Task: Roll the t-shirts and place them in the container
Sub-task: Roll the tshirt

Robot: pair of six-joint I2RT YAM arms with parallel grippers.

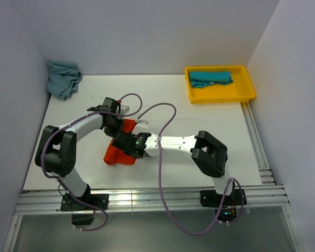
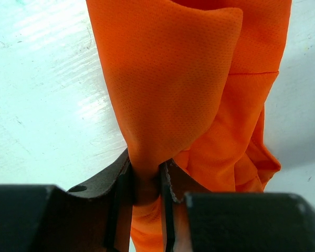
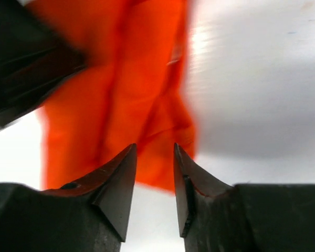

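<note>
The orange-red t-shirt (image 1: 117,155) lies bunched on the table between the two arms. My left gripper (image 1: 117,124) is shut on a fold of it. In the left wrist view the cloth (image 2: 189,79) is pinched between the jaws of that gripper (image 2: 145,176) and hangs away from them. My right gripper (image 1: 124,142) is over the shirt's middle. In the right wrist view this gripper (image 3: 154,151) is open with a narrow empty gap, and the orange shirt (image 3: 121,94) lies just beyond the tips. A teal t-shirt (image 1: 211,77) lies rolled in a tray. A grey-blue t-shirt (image 1: 63,77) is crumpled at the back left.
The yellow tray (image 1: 220,95) stands at the back right of the white table. Walls close in the left, back and right sides. Metal rails run along the front edge (image 1: 147,199) and the right edge. The left gripper's dark body (image 3: 26,68) shows in the right wrist view.
</note>
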